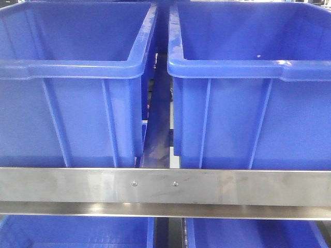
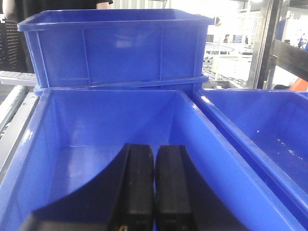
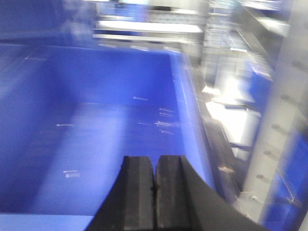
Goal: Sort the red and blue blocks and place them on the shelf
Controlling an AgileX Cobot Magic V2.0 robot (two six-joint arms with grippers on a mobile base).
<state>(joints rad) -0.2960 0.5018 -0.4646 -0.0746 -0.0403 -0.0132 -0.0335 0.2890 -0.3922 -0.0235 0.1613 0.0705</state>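
- Left claw (image 2: 154, 192) is pressed together, its two black fingers (image 2: 138, 187) meeting along a thin seam with nothing between them.
- It points forward and slightly down over the open top of a blue bin (image 2: 96, 125), with the bin's bare floor just ahead of the tips.
- A second blue bin (image 2: 269, 125) sits just beside that one on its right, rims nearly touching; a third bin (image 2: 115, 48) stands behind, higher, and tilted a little.
- Right claw (image 3: 155, 192) is likewise pressed together and grips nothing.
- It hangs over another blue bin (image 3: 96, 120), aimed at the scuffed floor inside; this view is smeared by blur, so fine detail is lost.
- Blurred steel racking (image 3: 284, 120) runs along the right of that bin.
- From the front view, neither arm shows: two big bins (image 1: 72, 103) and (image 1: 258, 103) stand side by side on the shelf (image 1: 165, 187), a narrow gap between them.
- Shelf's front rail is brushed steel with two small screws (image 1: 134, 183) near its middle; more blue bins (image 1: 72, 232) sit on the tier below.
- Red and blue blocks appear in no view, and the bin floors that can be seen hold nothing.
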